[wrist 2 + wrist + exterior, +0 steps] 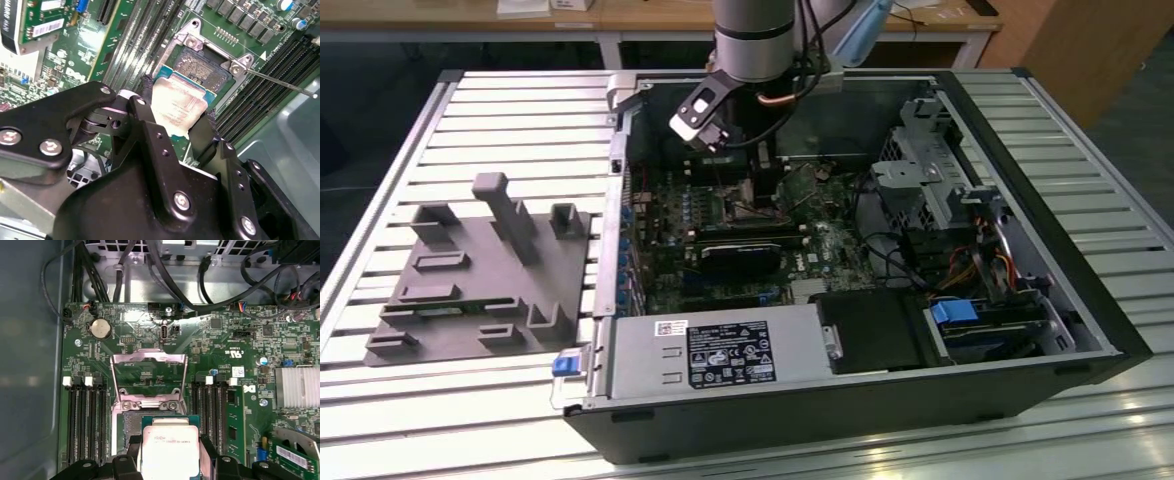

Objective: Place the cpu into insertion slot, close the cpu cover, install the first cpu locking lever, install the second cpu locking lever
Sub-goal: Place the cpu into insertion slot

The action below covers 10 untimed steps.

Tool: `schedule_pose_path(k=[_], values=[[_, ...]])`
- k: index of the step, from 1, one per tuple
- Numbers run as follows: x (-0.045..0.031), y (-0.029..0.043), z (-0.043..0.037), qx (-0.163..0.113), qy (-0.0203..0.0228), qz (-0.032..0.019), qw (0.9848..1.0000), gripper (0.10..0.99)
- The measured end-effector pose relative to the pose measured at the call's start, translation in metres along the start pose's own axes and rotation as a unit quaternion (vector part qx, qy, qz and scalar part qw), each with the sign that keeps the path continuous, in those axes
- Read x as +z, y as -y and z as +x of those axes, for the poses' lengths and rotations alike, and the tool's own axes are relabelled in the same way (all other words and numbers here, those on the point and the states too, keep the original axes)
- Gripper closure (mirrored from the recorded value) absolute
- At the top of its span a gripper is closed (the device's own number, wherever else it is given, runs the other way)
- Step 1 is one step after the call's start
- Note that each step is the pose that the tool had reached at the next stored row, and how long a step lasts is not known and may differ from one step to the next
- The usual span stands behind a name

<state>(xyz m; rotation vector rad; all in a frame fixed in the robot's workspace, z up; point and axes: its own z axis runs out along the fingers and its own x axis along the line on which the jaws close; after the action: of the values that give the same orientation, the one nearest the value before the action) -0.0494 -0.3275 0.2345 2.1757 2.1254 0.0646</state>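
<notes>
Gripper (178, 101) pinches the cpu (176, 112) between its two black fingers (148, 90), one on each of two opposite edges, so the chip sits midway between the tips. The cpu is a flat square with a dull silvery metal lid on a green base. It hangs over the insertion slot (202, 65) and covers the part nearest the gripper body; whether it touches the socket I cannot tell. The slot is a square well with a dark, finely grained floor and a bright metal rim, with screws at its corners.

In the first wrist view the cpu cover (148, 358), a thin silver frame with a large square cut-out, is swung open off the slot. It is hinged at the slot's edge farthest from the cpu (167, 450), and green board shows through the cut-out. A thin metal rod (280, 83) reaches out from one corner of the rim across the long black memory slots (260, 100). These slots flank the socket on two sides, close to the rim, leaving little room beside the fingers.

A round coin cell (100, 328) and a ribbed heat sink (297, 387) sit farther off on the motherboard (150, 322).

In the exterior view the arm (754, 40) reaches down into the open computer case (854, 420) near its far wall. The case lies on a slatted metal table (480, 110), with a grey fixture (480, 270) towards the table's edge on the exterior view's left.
</notes>
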Motion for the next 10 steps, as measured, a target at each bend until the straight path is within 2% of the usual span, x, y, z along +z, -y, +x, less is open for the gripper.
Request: schedule_pose_path(k=[10], values=[[0.0092,0.0011,0.0074,-0.003,-0.0003,-0.0001,1.0,0.549]])
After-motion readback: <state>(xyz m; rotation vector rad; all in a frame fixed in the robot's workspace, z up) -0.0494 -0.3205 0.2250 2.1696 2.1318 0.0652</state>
